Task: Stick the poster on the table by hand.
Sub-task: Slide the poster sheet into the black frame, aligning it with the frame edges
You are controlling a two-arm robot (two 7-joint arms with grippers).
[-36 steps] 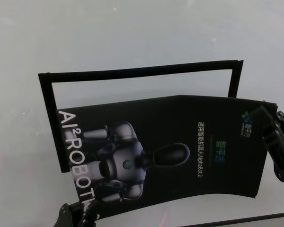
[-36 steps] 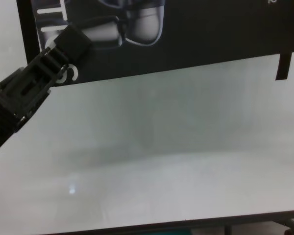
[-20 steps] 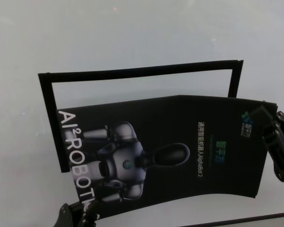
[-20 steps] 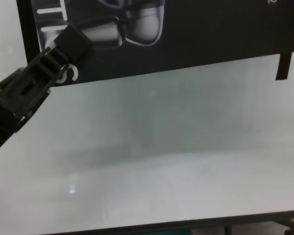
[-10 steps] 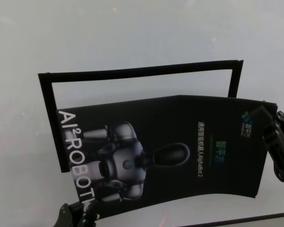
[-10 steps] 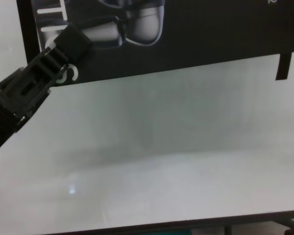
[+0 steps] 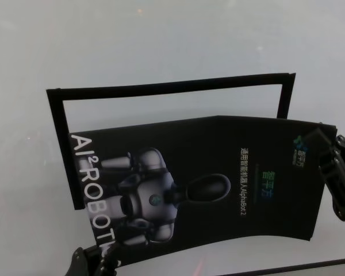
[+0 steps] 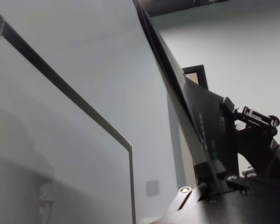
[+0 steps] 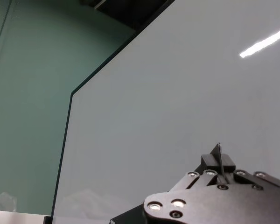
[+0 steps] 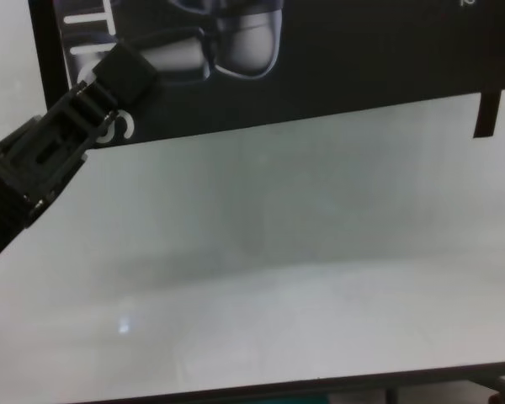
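Holding poster (image 7: 218,178) askew over black frame (image 7: 167,87); left gripper (image 10: 122,71) and right gripper (image 7: 325,149) clamped on opposite ends; advising squaring edges before pressing.

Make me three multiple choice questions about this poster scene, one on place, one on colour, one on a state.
1. Where is the left gripper?
A. at the poster's lettered near corner
B. on the black strip frame
C. parked off the table

2. What colour are the big letters?
A. red
B. white
C. yellow

3. How does the poster lie?
A. squarely inside the frame
B. askew, overlapping the frame's edges
C. rolled up

Key: 1 A, the chest view shows it over the letters; 2 B, they read white on black; 3 B, the right gripper holds its far-right corner outside the frame.
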